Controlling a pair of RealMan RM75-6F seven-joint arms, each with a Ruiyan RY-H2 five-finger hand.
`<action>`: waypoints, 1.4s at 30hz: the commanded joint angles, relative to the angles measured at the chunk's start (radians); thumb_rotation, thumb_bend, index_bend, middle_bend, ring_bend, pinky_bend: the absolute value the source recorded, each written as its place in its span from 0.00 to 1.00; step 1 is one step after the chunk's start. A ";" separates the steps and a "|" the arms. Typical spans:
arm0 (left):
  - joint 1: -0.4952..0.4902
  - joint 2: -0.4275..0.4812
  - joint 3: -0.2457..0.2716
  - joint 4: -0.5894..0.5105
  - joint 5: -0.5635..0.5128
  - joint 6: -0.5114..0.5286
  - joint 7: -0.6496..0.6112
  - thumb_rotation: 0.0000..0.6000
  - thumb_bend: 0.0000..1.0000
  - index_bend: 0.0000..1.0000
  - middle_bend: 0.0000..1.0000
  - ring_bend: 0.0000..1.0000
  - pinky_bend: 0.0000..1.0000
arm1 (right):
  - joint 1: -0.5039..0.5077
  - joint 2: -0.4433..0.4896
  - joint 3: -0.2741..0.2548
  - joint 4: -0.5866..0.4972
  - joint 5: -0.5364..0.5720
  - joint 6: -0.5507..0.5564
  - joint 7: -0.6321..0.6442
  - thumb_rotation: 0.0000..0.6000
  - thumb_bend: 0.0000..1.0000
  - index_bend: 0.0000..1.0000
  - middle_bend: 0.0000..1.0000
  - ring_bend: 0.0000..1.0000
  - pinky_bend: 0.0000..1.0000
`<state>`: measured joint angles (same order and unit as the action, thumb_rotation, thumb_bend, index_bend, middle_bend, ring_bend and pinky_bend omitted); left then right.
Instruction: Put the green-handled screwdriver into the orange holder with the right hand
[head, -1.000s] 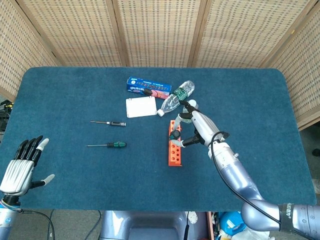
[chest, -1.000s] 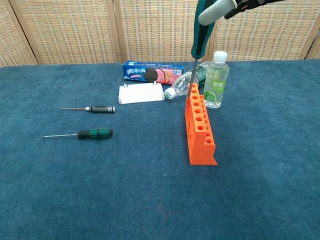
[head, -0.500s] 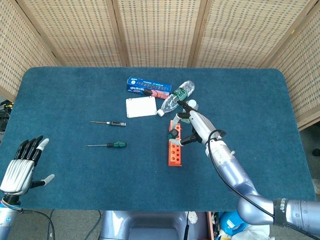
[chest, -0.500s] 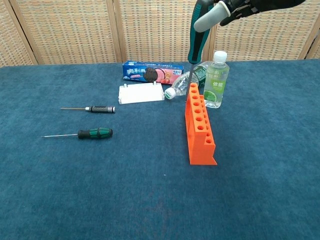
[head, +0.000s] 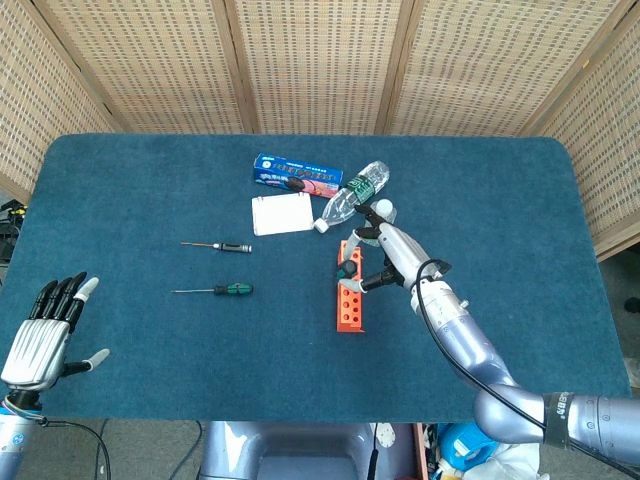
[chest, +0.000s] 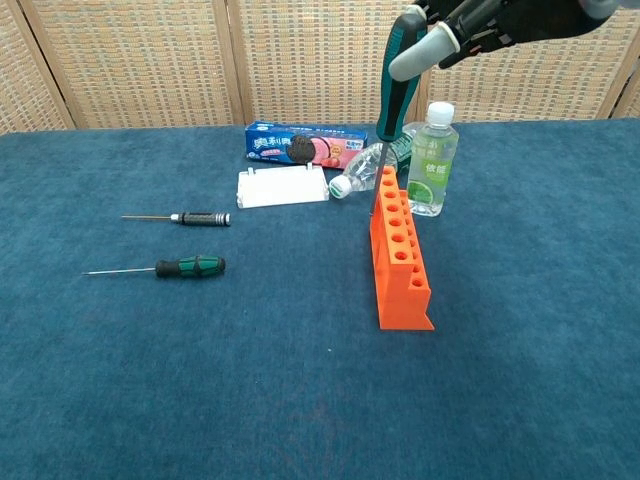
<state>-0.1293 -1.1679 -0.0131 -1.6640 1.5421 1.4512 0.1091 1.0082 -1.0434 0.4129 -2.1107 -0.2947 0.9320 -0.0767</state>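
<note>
Right hand (chest: 480, 25) clamped on green-handled screwdriver (chest: 393, 75), upright above far end of orange plastic holder (chest: 400, 255). Advice: centre tip over hole, lower straight.

My right hand (chest: 490, 22) is cut off by the top edge of the chest view. Whether the screwdriver (chest: 393, 80) tip sits in a hole of the orange holder (chest: 401, 262) or beside it, I cannot tell. The biscuit pack (head: 298, 177) brand print is readable.

I see a blue-carpeted table (head: 150, 180) enclosed by woven wicker screens (head: 320, 60) with wooden frames, evenly lit.
</note>
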 joint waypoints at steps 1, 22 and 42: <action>0.000 0.000 0.000 0.001 0.000 -0.001 0.000 1.00 0.00 0.00 0.00 0.00 0.00 | -0.001 -0.004 -0.004 0.006 -0.005 -0.003 0.003 1.00 0.19 0.67 0.00 0.00 0.00; -0.001 0.000 0.002 0.002 -0.001 -0.001 0.000 1.00 0.00 0.00 0.00 0.00 0.00 | 0.009 0.039 0.012 -0.011 0.003 0.004 0.018 1.00 0.19 0.67 0.00 0.00 0.00; -0.001 -0.004 0.004 0.001 0.000 -0.003 0.009 1.00 0.00 0.00 0.00 0.00 0.00 | -0.012 0.071 -0.008 0.004 -0.008 -0.029 0.043 1.00 0.19 0.67 0.00 0.00 0.00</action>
<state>-0.1306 -1.1714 -0.0091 -1.6630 1.5425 1.4479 0.1180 0.9970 -0.9727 0.4048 -2.1065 -0.3019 0.9032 -0.0345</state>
